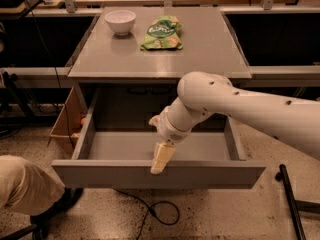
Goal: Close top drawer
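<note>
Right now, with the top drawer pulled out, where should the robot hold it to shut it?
On the top drawer, probably the flat front panel, near its middle, coming from the front. It has no handle to grab, so a flat push toward the cabinet suits it best. The end effector hangs at that panel's top edge, about mid-width.

Arm (pixel 260 111): white, smooth, thick tubular casing; small dark dots ran along its length; the rounded joint narrowed to a ringed wrist. Hand (pixel 162 158): cream-yellow, narrow, tapered; it sat at the top drawer's (pixel 100 174) front edge.
</note>
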You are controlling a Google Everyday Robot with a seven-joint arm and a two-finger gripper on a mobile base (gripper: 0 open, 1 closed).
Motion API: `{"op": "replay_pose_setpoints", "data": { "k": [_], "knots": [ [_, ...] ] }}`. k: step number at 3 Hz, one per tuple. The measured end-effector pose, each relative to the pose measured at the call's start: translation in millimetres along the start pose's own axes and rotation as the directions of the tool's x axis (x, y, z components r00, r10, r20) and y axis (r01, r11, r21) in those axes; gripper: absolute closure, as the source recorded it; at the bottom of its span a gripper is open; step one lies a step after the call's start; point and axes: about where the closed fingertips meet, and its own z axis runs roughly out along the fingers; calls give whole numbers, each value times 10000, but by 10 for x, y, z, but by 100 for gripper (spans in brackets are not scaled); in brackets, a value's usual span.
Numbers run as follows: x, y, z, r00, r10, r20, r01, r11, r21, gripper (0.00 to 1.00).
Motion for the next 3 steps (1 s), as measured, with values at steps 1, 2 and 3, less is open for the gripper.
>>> {"op": "replay_pose_setpoints", "data": {
  "k": [1,2,3],
  "knots": [
    [-182,-200,64,9991,-411,104,409,9990,180,38],
    [-219,-220,111,9987,-478,148,475,9987,170,61],
    [-251,-243,97,9984,-545,152,542,9983,218,92]
  ]
}}
